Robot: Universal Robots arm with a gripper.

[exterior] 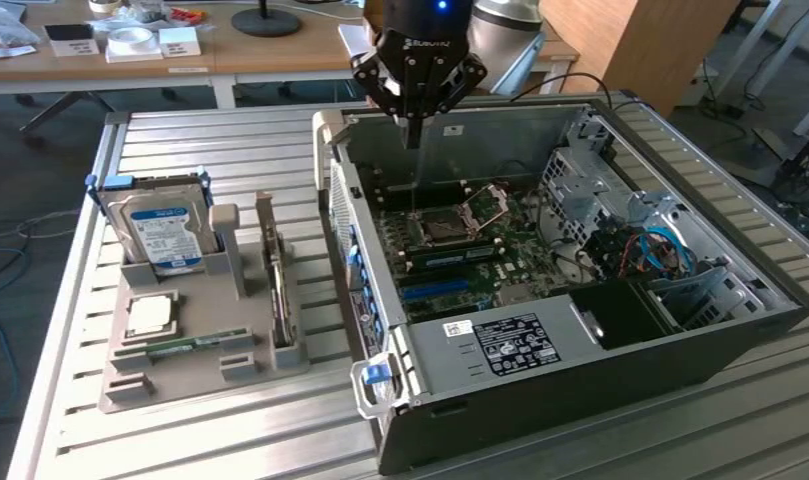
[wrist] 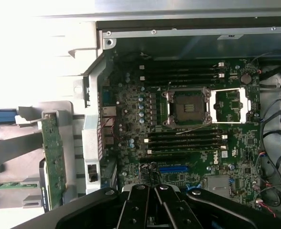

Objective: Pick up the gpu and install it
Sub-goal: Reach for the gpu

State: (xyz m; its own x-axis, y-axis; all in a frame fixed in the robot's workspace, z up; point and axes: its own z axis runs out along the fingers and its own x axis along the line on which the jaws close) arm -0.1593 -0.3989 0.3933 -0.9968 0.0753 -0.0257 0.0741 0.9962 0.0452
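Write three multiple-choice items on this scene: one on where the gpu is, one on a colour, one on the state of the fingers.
1. Where is the gpu?
A. standing on edge in the grey holder beside the case
B. plugged in inside the case
C. lying flat on top of the case

2. What colour is the label of the hard drive?
A. red
B. blue and white
C. yellow

3. How do the fingers stand?
A. wide open
B. shut on the gpu
C. shut on nothing, above the open case

Key:
1 A: the green card stands in a slot of the holder, outside the case.
2 B: the upright drive's label is blue and white.
3 C: the fingertips meet with nothing between them.
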